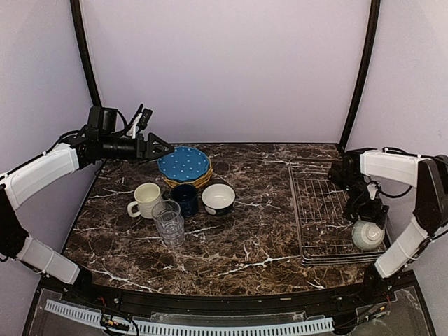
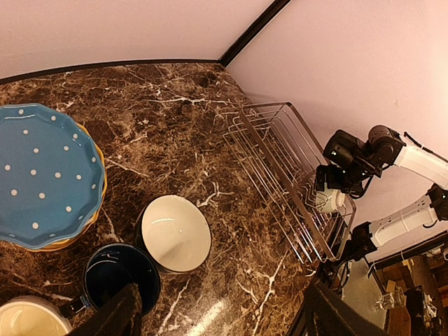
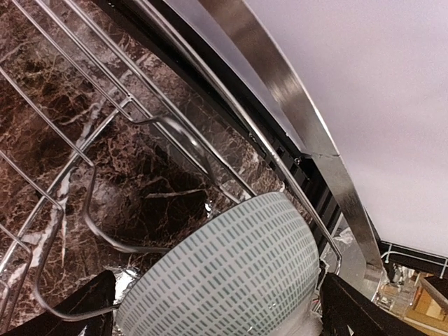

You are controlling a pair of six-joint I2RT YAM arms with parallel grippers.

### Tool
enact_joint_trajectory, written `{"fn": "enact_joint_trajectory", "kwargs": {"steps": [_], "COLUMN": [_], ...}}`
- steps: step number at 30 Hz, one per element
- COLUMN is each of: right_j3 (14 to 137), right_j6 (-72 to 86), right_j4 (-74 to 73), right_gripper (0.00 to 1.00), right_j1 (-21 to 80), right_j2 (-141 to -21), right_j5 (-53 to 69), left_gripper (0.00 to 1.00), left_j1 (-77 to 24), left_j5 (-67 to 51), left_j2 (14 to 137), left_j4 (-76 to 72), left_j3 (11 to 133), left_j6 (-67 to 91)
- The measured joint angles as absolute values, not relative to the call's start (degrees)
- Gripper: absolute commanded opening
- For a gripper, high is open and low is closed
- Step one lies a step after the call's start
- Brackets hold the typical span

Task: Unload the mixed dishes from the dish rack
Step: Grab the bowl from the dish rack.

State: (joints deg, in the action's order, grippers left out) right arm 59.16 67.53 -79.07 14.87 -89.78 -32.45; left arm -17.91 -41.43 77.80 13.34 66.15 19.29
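The silver wire dish rack [image 1: 318, 210] lies at the right of the table. One pale teal-and-white bowl [image 1: 367, 235] sits upside down in its near right corner. My right gripper [image 1: 369, 213] is right above it. In the right wrist view my gripper [image 3: 220, 315] is open, with a finger on either side of the bowl [image 3: 231, 273]. My left gripper [image 1: 166, 148] is open and empty, held high beside the blue white-dotted plate [image 1: 184, 163]. A cream mug [image 1: 147, 199], a dark blue cup [image 1: 185, 198], a second bowl [image 1: 218, 198] and a clear glass tumbler [image 1: 169, 222] stand on the table.
The dotted plate [image 2: 42, 175] tops a stack with a yellow plate edge under it. The left wrist view also shows the bowl [image 2: 175, 232], the blue cup [image 2: 119, 276] and the rack [image 2: 280, 161]. Dark marble lies between the dishes and the rack. Rack wires [image 3: 91, 161] surround the right gripper.
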Motion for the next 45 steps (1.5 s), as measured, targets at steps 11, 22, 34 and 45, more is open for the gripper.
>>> {"fn": "enact_joint_trajectory", "kwargs": {"steps": [11, 22, 34, 45], "right_j3": [59.6, 59.7, 58.4, 56.3], "right_j6": [66.3, 71.2, 78.3, 81.6], "right_j4": [-77.6, -77.2, -78.3, -78.8], "right_gripper": [0.99, 0.97, 0.98, 0.90], "right_j1": [14.9, 14.9, 14.5, 14.1], "right_j2": [-74.5, -74.7, -85.7, -86.5], "right_j5": [-28.8, -24.8, -25.6, -28.7], "left_gripper": [0.79, 0.79, 0.79, 0.79], "left_j1": [-17.9, -17.9, -17.9, -17.9], "left_j5": [-42.3, -42.6, -42.6, -42.7], "left_j2": [78.0, 78.0, 78.0, 78.0], "left_j4": [13.3, 12.7, 12.4, 12.3], "left_j3": [66.2, 65.7, 65.5, 65.5], "left_j6": [20.0, 20.2, 20.2, 20.2]}}
